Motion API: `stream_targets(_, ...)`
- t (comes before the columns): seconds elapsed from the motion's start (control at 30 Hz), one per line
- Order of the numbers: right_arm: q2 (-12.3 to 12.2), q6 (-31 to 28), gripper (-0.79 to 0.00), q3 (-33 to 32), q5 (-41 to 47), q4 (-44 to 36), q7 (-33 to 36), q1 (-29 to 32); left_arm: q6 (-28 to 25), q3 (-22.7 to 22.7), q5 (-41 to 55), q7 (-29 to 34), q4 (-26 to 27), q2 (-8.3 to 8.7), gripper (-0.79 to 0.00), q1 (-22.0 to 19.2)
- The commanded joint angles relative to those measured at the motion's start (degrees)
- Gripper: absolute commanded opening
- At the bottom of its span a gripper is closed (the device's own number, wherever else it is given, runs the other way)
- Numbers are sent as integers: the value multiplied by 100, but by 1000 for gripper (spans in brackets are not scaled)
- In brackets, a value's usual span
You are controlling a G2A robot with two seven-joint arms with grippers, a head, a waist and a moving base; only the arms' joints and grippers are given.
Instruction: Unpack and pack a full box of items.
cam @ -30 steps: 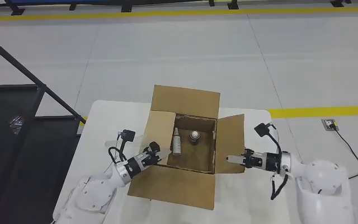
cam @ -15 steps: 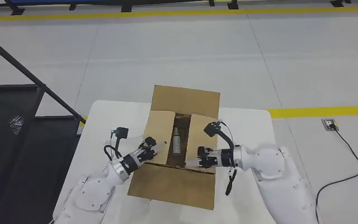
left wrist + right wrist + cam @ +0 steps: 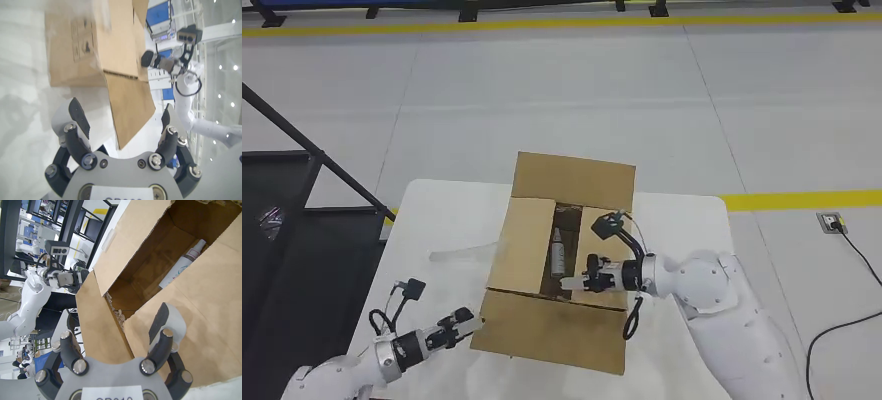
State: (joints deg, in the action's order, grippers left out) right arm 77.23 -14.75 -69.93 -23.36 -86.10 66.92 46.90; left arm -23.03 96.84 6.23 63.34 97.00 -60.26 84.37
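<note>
The cardboard box stands in the middle of the white tabletop. Its left and right flaps are folded partly over the opening, and its far and near flaps are splayed outward. A white spray bottle lies inside, seen through the gap.

The right arm is bent across the box from the right. Its right hand is spread over the inner edge of the right flap, with one finger lying on top of the cardboard.

The left arm sits low at the tabletop's near left corner. The left hand points at the near flap, just beside it, with its fingers spread and nothing between them.
</note>
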Motion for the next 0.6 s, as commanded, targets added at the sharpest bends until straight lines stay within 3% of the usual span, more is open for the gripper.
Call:
stream_targets(0.0, -15, 4, 0, -6, 16, -41, -33, 14, 5, -59, 459, 665, -41, 27, 0, 11)
stream_targets(0.1, -39, 26, 0, -38, 73, -92, -165, 46, -95, -201, 784, 1162, -77, 55, 0, -97)
stream_targets(0.23, -77, 270, 0, -335, 18, -235, -978, 192, -130, -369, 1399, 1067, -150, 42, 0, -316)
stream_targets(0.4, -106, 1195, 0, -606, -661, -416, -2069, 260, -335, -397, 2042, 1206, -44, 55, 0, -472)
stream_targets(0.57, -107, 1232, 0, -627, -665, -407, -2125, 253, -241, -420, 2412, 704, -15, 43, 0, -696)
